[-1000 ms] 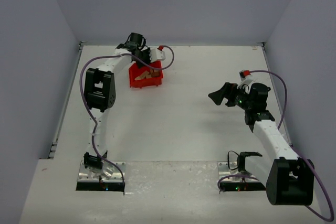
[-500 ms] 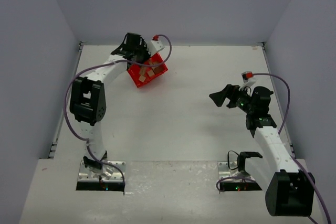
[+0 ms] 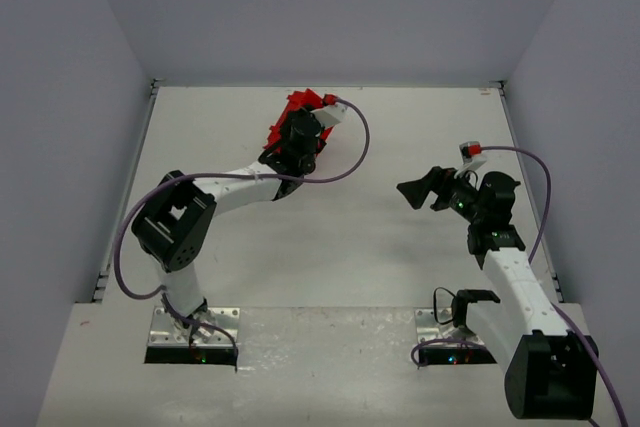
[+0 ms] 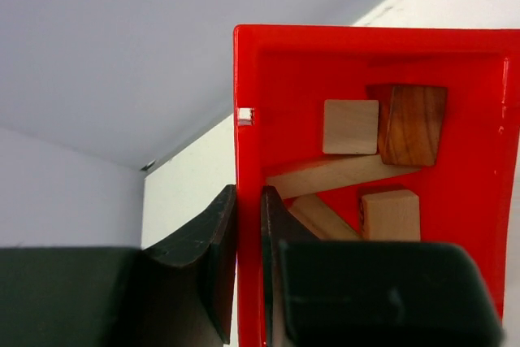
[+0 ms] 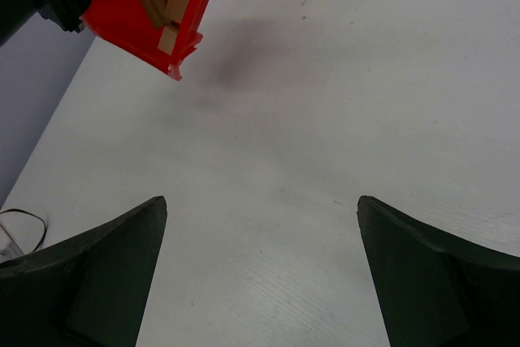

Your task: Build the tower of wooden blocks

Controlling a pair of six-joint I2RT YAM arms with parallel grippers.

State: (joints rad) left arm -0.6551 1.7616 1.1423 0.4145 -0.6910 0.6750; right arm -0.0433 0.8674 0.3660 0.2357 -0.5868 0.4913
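White bench (image 3: 330, 247), grey walls (image 3: 330, 7): clamping left end effector (image 4: 249, 201) on red bin (image 4: 479, 160) wall, holding bin tilted above bench; carrying pale wooden blocks (image 4: 351, 126) and brown wedge (image 4: 410, 123) inside; hanging right end effector (image 5: 262, 201) wide open, empty, well apart.

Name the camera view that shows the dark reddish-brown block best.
Left wrist: the dark block sits large and sharp inside the red bin, beside a pale cube. Top external shows only the bin's red edge, blocks hidden. Right wrist shows the bin small, its blocks hard to tell apart.
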